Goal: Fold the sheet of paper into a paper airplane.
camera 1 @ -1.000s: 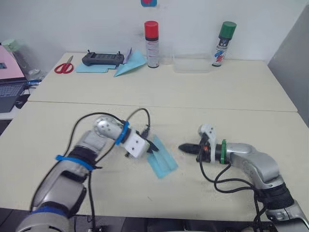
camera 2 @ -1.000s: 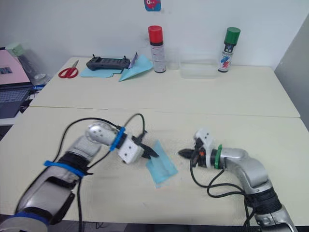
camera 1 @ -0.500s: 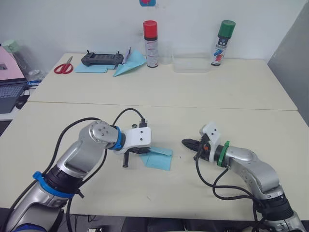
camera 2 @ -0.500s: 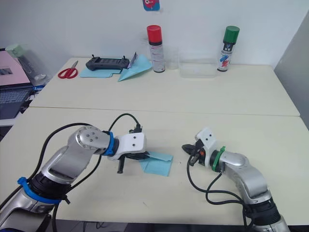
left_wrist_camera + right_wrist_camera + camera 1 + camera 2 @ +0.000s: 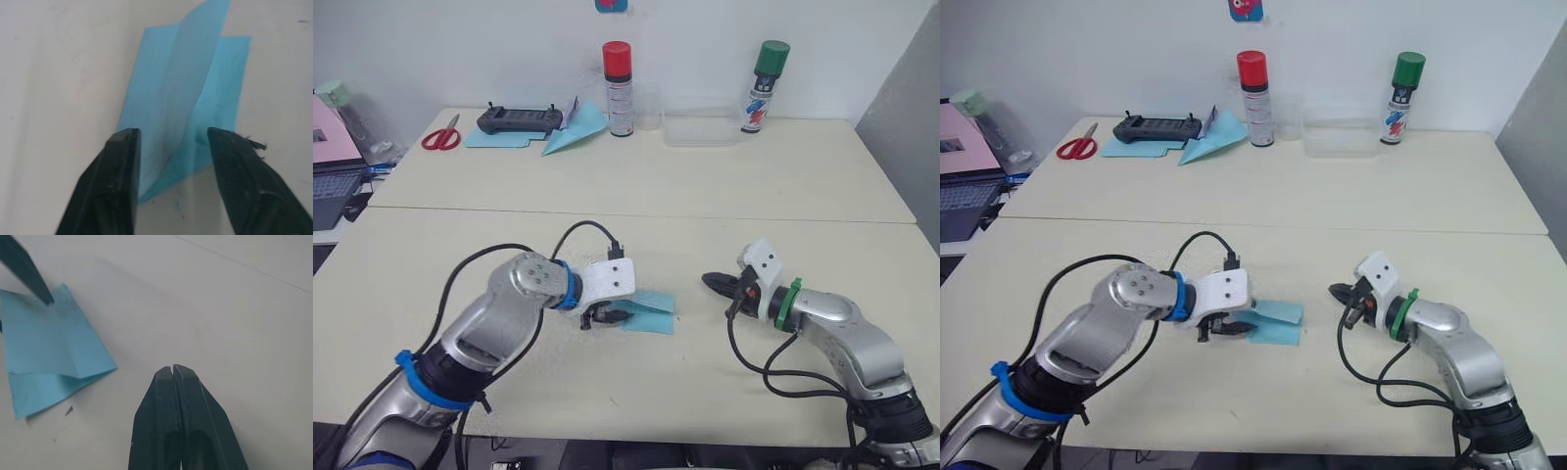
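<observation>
The left gripper has slid further right along the near table, and the sheet of paper now lies flatter, folded over with one thin flap standing up. Its two black fingers are spread apart at the paper's near edge, not squeezing it. The right gripper, fingers pressed together on nothing, has pulled back to the right, near the folded light blue paper.

Your right gripper has bare bench toward the paper at 9 o'clock; cans stand far at 12.
</observation>
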Robot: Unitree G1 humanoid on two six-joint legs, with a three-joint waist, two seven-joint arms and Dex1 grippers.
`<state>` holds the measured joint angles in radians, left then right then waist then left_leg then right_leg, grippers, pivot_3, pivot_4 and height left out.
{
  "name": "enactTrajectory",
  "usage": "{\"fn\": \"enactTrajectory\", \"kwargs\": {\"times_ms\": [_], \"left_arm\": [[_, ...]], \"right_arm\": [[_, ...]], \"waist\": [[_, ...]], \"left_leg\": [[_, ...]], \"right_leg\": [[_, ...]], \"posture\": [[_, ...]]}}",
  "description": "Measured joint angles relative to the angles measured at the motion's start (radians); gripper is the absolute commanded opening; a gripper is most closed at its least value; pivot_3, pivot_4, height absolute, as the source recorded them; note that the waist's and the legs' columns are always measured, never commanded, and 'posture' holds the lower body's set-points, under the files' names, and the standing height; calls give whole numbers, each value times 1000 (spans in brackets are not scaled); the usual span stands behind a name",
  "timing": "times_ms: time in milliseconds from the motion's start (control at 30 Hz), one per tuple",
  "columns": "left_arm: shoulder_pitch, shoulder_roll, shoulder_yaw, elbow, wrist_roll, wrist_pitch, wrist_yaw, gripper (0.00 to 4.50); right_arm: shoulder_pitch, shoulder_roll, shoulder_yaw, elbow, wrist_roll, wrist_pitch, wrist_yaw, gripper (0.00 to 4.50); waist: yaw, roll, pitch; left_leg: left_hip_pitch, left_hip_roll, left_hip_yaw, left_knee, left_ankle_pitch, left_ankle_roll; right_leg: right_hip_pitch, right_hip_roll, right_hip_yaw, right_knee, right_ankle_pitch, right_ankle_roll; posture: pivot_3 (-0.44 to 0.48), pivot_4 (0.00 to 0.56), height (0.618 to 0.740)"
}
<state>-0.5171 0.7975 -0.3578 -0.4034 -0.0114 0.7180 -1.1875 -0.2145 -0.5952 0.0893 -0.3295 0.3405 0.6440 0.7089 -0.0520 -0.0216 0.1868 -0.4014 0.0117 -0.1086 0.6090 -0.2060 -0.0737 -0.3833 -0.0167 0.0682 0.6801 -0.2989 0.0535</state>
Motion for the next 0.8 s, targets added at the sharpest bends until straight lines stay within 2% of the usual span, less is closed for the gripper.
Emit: {"fn": "enactTrajectory", "kwargs": {"times_ms": [67,133,233,300,333,433,567,700,800], "left_arm": [[-19,64,80,24,-61,-36,-51,3833],[-63,76,161,88,-102,-57,-61,4488],[-79,74,226,195,-131,-105,-48,4500],[-63,35,261,236,-166,-116,-29,4500],[-47,12,274,240,-190,-115,-20,4500],[17,15,269,232,-211,-122,-22,4500],[51,28,265,234,-209,-149,2,4500],[46,25,268,254,-214,-159,30,4500],[32,13,264,279,-208,-165,55,3871]], "right_arm": [[2,-67,-7,-8,-1,-12,49,0],[2,-109,-10,-20,-2,-38,98,0],[0,-130,-3,-37,3,-67,162,548],[-5,-137,8,-41,9,-87,204,1155],[-7,-139,18,-47,12,-105,228,1599],[-11,-141,51,-58,-12,-174,257,2635],[-7,-140,101,-47,-72,-274,276,2635],[-18,-90,165,-15,-125,-357,280,2635],[-63,-21,218,45,-191,-423,253,2689]], "waist": [[0,0,0],[1,0,0],[-1,0,0],[-1,0,0],[-1,0,0],[-3,0,0],[-2,-1,1],[-2,-1,1],[-3,-1,1]], "left_leg": [[0,0,0,0,0,0],[0,0,0,0,0,0],[0,0,1,0,0,0],[0,0,1,0,0,0],[0,0,1,0,0,0],[0,0,1,0,0,0],[0,0,0,0,0,0],[0,0,0,1,0,0],[1,0,0,1,0,0]], "right_leg": [[0,0,0,0,0,0],[0,0,0,0,0,0],[1,0,0,0,0,0],[1,-1,0,-1,0,0],[1,-1,0,-1,0,0],[0,-1,0,0,0,0],[0,0,0,1,0,0],[1,-1,0,0,0,0],[1,0,0,1,0,0]], "posture": [[0,150,740],[0,150,740],[0,150,740],[0,150,740],[0,150,740],[0,150,740],[0,150,740],[0,150,740],[0,150,740]]}}
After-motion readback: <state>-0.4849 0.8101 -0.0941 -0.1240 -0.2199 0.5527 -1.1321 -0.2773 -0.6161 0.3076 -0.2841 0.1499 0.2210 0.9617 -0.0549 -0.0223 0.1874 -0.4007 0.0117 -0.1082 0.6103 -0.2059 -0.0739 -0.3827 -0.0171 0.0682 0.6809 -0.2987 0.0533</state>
